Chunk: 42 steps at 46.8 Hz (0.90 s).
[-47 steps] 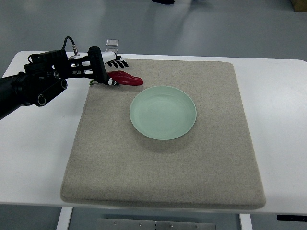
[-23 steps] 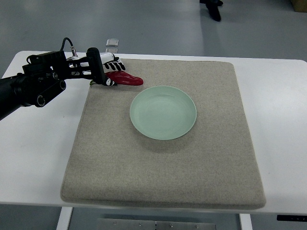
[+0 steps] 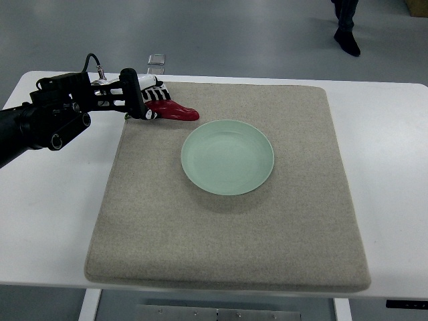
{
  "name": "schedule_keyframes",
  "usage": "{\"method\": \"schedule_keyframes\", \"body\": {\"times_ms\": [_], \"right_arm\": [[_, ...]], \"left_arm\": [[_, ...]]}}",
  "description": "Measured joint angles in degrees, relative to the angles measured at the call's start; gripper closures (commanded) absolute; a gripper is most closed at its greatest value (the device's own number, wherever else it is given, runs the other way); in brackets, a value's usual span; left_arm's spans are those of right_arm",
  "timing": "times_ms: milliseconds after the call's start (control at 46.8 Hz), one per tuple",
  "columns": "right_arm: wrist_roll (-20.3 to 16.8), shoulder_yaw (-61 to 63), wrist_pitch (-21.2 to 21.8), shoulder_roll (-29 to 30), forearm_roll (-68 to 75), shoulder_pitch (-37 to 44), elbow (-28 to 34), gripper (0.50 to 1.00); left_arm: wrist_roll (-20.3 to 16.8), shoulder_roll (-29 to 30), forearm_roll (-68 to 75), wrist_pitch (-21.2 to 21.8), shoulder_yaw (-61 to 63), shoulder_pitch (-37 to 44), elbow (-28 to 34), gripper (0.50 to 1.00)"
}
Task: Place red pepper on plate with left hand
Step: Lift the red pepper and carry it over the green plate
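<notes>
One hand working: left hand, fingers closed round stem end of red pepper.
Pepper loc: far-left of mat, just beside plate, not on it.
Do well: firm grip w/o crushing, lift clear, carry over plate centre, lower before letting go.

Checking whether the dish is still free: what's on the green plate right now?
Nothing shows on the green plate; its whole surface is bare. The red pepper lies on the beige mat, its stem end covered by the left robot hand.
</notes>
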Motion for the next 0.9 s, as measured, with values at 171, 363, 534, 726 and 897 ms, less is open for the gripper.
{"method": "schedule_keyframes", "body": {"times_ms": [171, 363, 534, 726, 897], "right_arm": [[0.0, 0.0, 0.0, 0.0, 0.0, 0.0, 0.0, 0.568], [0.0, 0.0, 0.0, 0.0, 0.0, 0.0, 0.0, 0.568], [0.0, 0.0, 0.0, 0.0, 0.0, 0.0, 0.0, 0.568], [0.0, 0.0, 0.0, 0.0, 0.0, 0.0, 0.0, 0.568], [0.0, 0.0, 0.0, 0.0, 0.0, 0.0, 0.0, 0.568]], "left_arm": [[0.0, 0.0, 0.0, 0.1, 0.0, 0.0, 0.0, 1.000], [-0.1, -0.3, -0.2, 2.9, -0.1, 0.0, -0.1, 1.000], [-0.3, -0.5, -0.1, 4.7, -0.1, 0.0, -0.3, 1.000], [-2.1, -0.4, -0.1, 7.0, 0.0, -0.5, -1.8, 1.000], [-7.5, 0.3, -0.3, 7.1, -0.1, -1.4, -6.5, 1.000]]}}
